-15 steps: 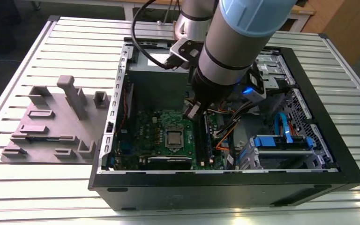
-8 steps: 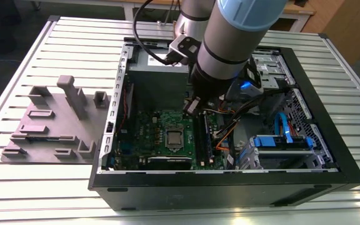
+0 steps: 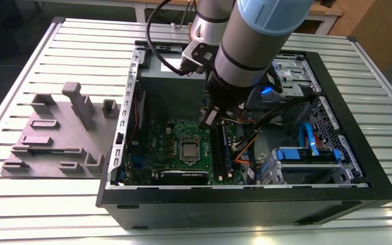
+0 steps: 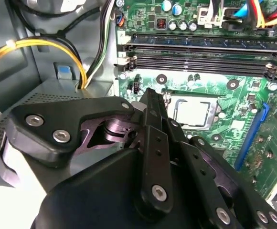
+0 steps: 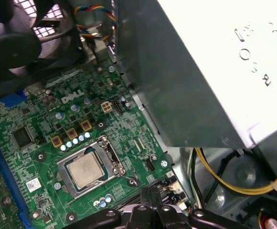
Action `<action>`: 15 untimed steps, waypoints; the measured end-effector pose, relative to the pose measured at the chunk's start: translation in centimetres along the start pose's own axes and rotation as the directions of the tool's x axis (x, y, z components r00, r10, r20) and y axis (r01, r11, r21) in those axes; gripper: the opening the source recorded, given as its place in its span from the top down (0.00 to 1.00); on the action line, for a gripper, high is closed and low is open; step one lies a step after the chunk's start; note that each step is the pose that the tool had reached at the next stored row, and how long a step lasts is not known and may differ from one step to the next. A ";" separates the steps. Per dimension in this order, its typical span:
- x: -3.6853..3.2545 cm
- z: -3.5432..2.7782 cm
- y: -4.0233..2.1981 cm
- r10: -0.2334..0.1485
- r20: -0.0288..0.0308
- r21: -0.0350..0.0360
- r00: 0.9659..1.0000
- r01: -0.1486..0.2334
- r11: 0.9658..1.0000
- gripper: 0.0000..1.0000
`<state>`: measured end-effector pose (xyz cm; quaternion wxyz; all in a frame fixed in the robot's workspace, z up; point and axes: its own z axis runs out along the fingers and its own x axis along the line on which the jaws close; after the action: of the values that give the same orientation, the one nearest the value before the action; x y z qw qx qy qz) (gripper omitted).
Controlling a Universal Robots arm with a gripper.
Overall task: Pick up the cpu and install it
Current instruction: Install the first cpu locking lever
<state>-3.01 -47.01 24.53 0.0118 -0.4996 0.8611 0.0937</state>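
Observation:
The cpu (image 3: 190, 149) is a small silvery square lying flat in its socket on the green motherboard (image 3: 158, 148) inside the open computer case (image 3: 250, 199). In both wrist views the cpu (image 4: 192, 110) (image 5: 86, 170) sits level within the metal socket frame. My gripper (image 3: 210, 117) hangs above the board, a little beyond the cpu towards the grey power supply box (image 3: 169, 76). Its black fingers (image 4: 154, 119) are pressed together with nothing between them; the tips (image 5: 150, 191) stand apart from the cpu.
Memory slots (image 4: 200, 57) run beside the socket. Yellow cables (image 4: 47, 45) loop near the power supply box (image 5: 191, 71). A black fan (image 5: 19, 43) sits at the case wall. Blue cables (image 3: 305, 153) and drive bays fill the exterior view's right. A grey fixture (image 3: 53, 132) stands outside the case.

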 end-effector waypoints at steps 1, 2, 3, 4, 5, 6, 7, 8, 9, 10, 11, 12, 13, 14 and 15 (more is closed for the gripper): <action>-0.02 0.06 0.03 -0.004 0.000 0.001 1.000 0.004 1.000 0.89; -0.02 0.12 0.07 -0.006 0.001 0.002 1.000 0.006 1.000 0.89; 0.01 0.16 0.13 -0.008 0.001 0.003 1.000 0.008 1.000 0.89; 0.04 0.18 0.19 -0.010 0.001 0.004 1.000 0.010 1.000 0.89; 0.08 0.19 0.26 -0.012 0.001 0.004 1.000 0.012 1.000 0.89; 0.13 0.21 0.34 -0.014 0.001 0.004 1.000 0.014 1.000 0.89; 0.17 0.22 0.42 -0.016 0.001 0.004 1.000 0.016 1.000 0.89; 0.21 0.23 0.47 -0.017 0.001 0.005 1.000 0.017 1.000 0.89; 0.24 0.23 0.45 -0.018 0.002 0.005 1.000 0.018 1.000 0.89; 0.29 0.22 0.43 -0.018 0.002 0.005 1.000 0.018 1.000 0.89; 0.34 0.20 0.40 -0.018 0.001 0.005 1.000 0.018 1.000 0.89; 0.41 0.19 0.36 -0.019 0.001 0.005 1.000 0.019 1.000 0.89; 0.50 0.17 0.31 -0.019 0.001 0.005 1.000 0.019 1.000 0.89; 0.61 0.15 0.25 -0.019 0.001 0.005 1.000 0.019 1.000 0.89; 0.74 0.12 0.18 -0.020 0.001 0.005 1.000 0.020 1.000 0.89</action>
<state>-3.54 -47.53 24.35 0.0146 -0.5079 0.8564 0.0917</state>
